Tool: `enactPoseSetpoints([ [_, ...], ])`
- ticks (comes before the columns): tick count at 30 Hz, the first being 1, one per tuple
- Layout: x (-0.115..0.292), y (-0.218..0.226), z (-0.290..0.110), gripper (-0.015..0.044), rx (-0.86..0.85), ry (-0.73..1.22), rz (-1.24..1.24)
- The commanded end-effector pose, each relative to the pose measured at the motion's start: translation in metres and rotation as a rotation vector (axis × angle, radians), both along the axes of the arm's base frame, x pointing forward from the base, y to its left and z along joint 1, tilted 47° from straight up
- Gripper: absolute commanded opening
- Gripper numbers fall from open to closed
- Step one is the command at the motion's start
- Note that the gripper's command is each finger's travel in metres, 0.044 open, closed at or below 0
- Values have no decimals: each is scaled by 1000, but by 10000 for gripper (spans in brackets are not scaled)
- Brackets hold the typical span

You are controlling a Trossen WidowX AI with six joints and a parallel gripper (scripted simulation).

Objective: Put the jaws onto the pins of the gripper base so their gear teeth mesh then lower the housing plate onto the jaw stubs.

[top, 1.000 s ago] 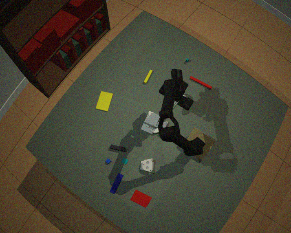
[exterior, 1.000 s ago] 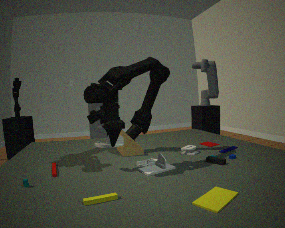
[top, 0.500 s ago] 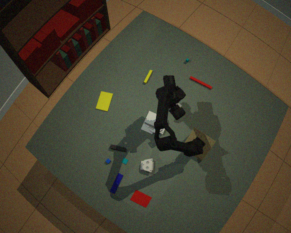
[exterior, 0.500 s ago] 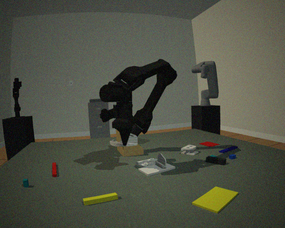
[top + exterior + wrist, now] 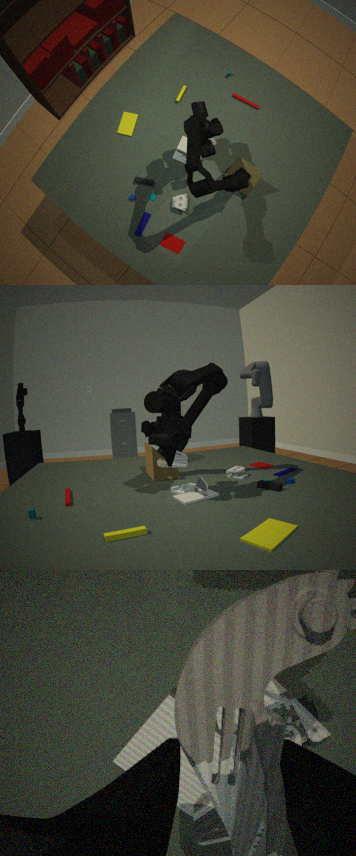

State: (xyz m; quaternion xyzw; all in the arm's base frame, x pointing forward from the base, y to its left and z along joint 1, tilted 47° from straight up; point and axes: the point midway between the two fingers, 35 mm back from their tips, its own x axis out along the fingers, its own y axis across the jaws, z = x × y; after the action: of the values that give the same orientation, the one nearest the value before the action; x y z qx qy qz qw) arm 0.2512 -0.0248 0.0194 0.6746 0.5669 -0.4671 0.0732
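Note:
My gripper [image 5: 170, 463] [image 5: 228, 750] is shut on a white jaw [image 5: 212, 141] [image 5: 181, 460] [image 5: 215, 675], held in the air above and behind the gripper base in the exterior view. Its round pin socket and teeth show at top right in the wrist view. The white gripper base [image 5: 180, 489] [image 5: 316, 731] lies beside a flat white plate [image 5: 182, 143] [image 5: 190, 498] [image 5: 150, 732]. The other jaw [image 5: 202, 484] shows an upright grey pad there; whether it sits on a pin is hidden. The white housing plate [image 5: 184, 202] [image 5: 235, 469], with two round holes, lies apart.
A wooden wedge [image 5: 252, 171] [image 5: 150, 465] stands behind the base. A black block [image 5: 144, 181] [image 5: 269, 485], small blue [image 5: 132, 197] and teal [image 5: 152, 197] cubes, a dark blue bar [image 5: 142, 223] and a red plate [image 5: 172, 243] lie around the housing plate. A yellow slab [image 5: 127, 124] [image 5: 268, 534] lies farther off.

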Motion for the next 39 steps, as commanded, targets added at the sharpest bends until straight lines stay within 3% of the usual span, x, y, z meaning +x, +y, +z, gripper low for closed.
enactPoseSetpoints([
  [1,-4,12,10,134,0,77,-78],
  [21,-28,58,44,134,-17,411,-397],
  [39,-29,60,45,134,-18,422,-407],
])
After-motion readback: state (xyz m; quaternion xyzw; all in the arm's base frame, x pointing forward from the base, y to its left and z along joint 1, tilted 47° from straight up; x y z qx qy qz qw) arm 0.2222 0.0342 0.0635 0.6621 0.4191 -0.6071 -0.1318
